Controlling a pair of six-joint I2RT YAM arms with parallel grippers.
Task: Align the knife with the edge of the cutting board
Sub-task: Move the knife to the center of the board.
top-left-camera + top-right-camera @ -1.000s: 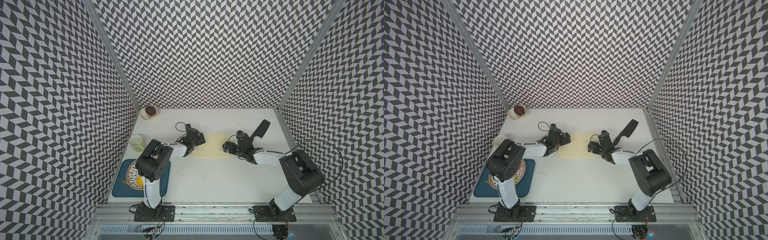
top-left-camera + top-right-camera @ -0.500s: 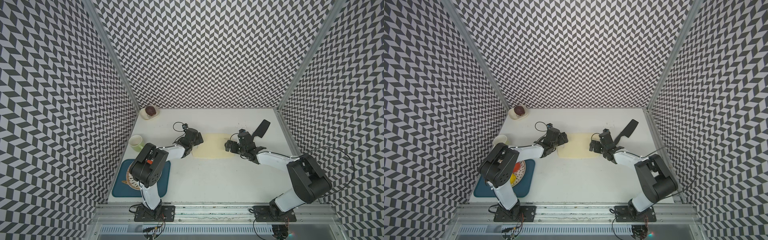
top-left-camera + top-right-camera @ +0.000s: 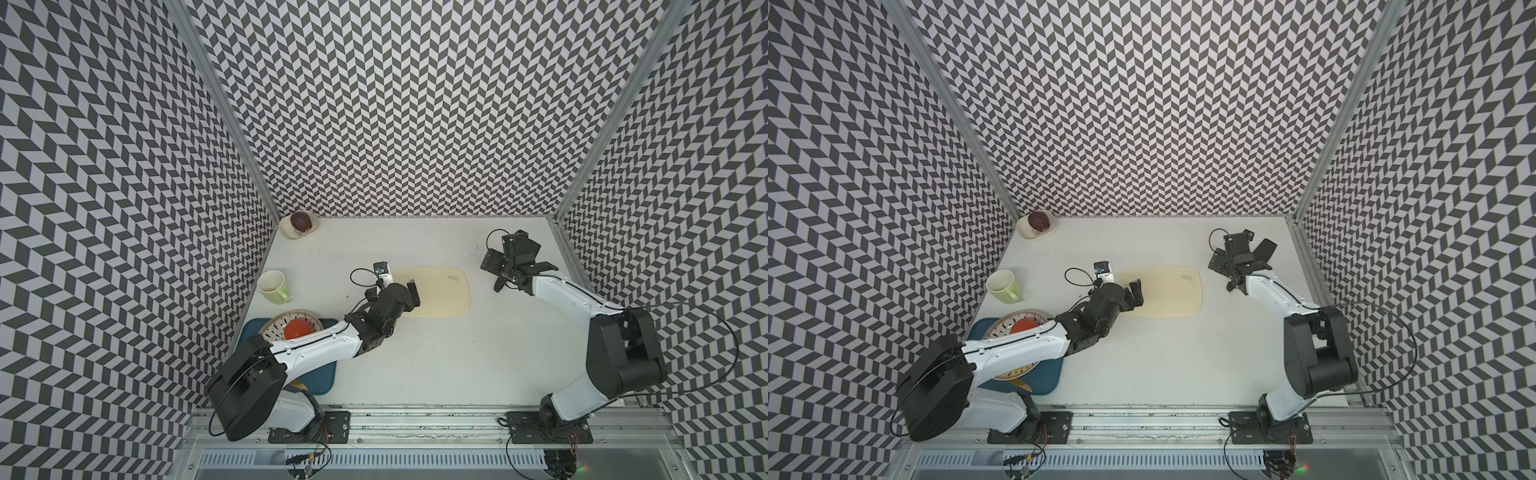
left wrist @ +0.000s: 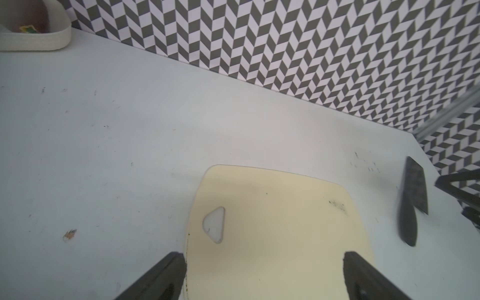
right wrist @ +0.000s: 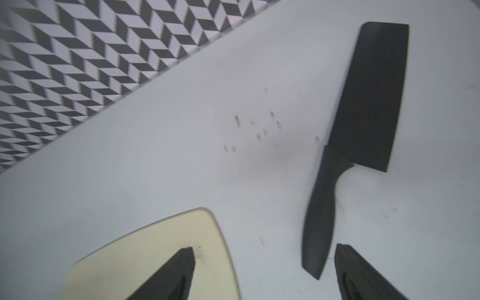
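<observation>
Knife point(image 5: 348, 150): laid flat on the desk point(image 5: 181, 168), just off the short end of the cutting board point(image 3: 436, 291) opposite its cut-out point(image 4: 214, 224), apart from the board
Long axis: skewed to that short edge; handle butt nearest the board, blade angled away from it
Right claw point(image 5: 263, 249): jaws spread wide, nothing gripped; the handle butt is seen within the gap, contact not discernible
Left claw point(image 4: 263, 255): jaws spread wide, empty, held over the board's cut-out end
Nearer arm: the right, as judged; a swing of the knife parallel to the short edge is called for
</observation>
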